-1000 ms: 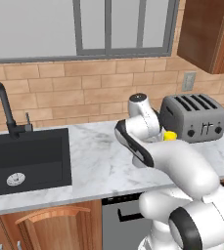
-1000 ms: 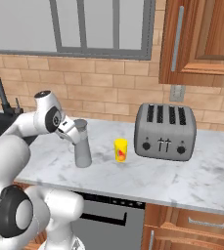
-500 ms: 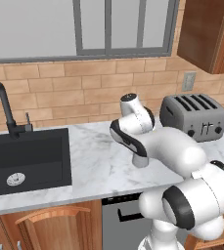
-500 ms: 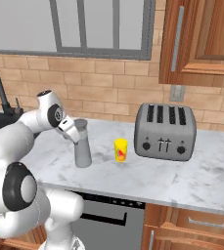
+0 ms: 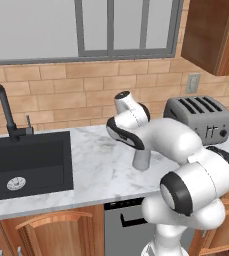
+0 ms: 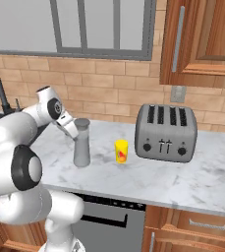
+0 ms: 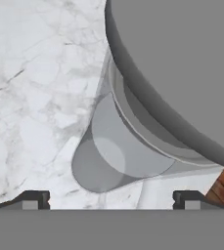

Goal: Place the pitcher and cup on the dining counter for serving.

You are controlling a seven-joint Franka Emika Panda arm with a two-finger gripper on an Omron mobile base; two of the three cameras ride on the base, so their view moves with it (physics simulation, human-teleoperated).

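The grey pitcher (image 6: 82, 143) stands upright on the marble kitchen counter (image 6: 182, 179), and its base also shows past my arm in the left base view (image 5: 142, 160). My gripper (image 6: 70, 129) hangs open beside the pitcher's capped top, on its left. In the hand view the pitcher (image 7: 147, 97) looms close above my open gripper (image 7: 111, 200), and neither fingertip (image 7: 33, 199) touches it. The small yellow cup (image 6: 121, 151) with a red mark stands just right of the pitcher. The dining counter is out of view.
A grey toaster (image 6: 167, 132) sits right of the cup, near the brick wall. A black sink (image 5: 66, 165) with a dark faucet (image 5: 1, 107) lies to the left. Wooden cabinets (image 6: 202, 39) hang above the toaster.
My hand has edged slightly left near the pitcher's top while the elbow and lower arm swung around. The gripper stays open. The pitcher has shifted slightly left; the cup has not moved.
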